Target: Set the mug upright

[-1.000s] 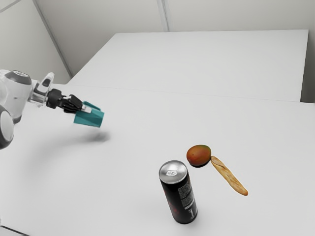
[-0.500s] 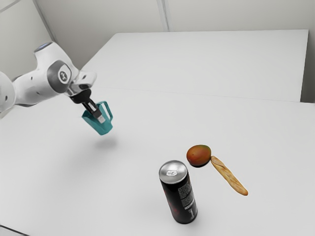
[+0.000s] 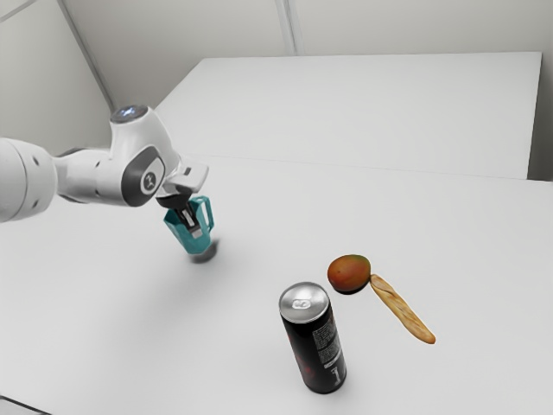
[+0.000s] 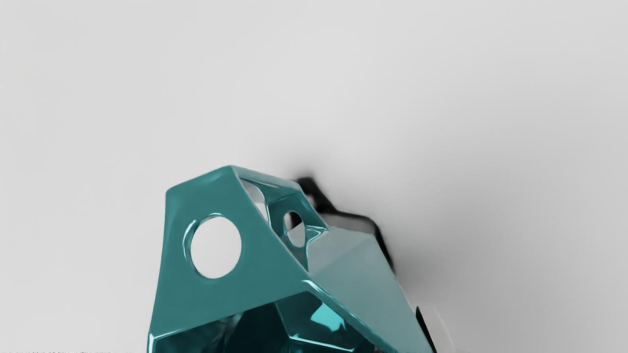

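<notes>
In the exterior view my gripper [image 3: 192,228] points down and is shut on the teal mug [image 3: 199,245], tilted with its open mouth up toward the arm. Its handle is on the exterior view's right side. A dark shadow lies close beneath the mug; whether its base touches the table cannot be told. In the wrist view the mug [image 4: 265,274] shows its handle with round holes and part of its hollow inside. Of my gripper [image 4: 412,344], one pale fingertip [image 4: 438,328] shows against the mug's outer wall; the other is hidden.
On the white table [image 3: 346,207], a black can [image 3: 315,346] stands upright toward the exterior view's bottom. Behind it, to the exterior view's right, lie a reddish-orange mango [image 3: 349,272] and a bread stick [image 3: 403,309], both apart from the mug.
My hand has swung from near the exterior view's left edge toward its right and turned downward, carrying the mug closer to the table and changing its tilt. Can, mango and bread are unmoved.
</notes>
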Controlling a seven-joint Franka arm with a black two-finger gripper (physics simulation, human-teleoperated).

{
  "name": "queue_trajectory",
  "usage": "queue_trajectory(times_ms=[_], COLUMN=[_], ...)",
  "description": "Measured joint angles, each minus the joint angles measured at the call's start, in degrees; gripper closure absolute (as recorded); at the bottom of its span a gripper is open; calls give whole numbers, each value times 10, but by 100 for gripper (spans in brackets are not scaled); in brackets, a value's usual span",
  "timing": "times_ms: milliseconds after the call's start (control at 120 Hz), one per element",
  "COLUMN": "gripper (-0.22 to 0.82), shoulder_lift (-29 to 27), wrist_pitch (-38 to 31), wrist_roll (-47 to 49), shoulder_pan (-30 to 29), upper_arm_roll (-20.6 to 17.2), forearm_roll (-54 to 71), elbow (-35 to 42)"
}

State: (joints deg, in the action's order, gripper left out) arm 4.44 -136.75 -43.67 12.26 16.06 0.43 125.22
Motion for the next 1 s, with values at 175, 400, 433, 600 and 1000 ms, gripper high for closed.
queue_trajectory(times_ms=[175, 400, 433, 600, 1000], gripper=[79, 79, 79, 68, 32], shoulder_lift=[0, 0, 0, 0, -1], wrist_pitch=[-30, -45, -47, -49, -49], wrist_roll=[20, 39, 41, 48, 53], shoulder_pan=[3, 3, 3, 3, 3], upper_arm_roll=[0, 0, 1, 0, -1], forearm_roll=[7, 9, 9, 6, 2], elbow=[6, 13, 14, 15, 15])
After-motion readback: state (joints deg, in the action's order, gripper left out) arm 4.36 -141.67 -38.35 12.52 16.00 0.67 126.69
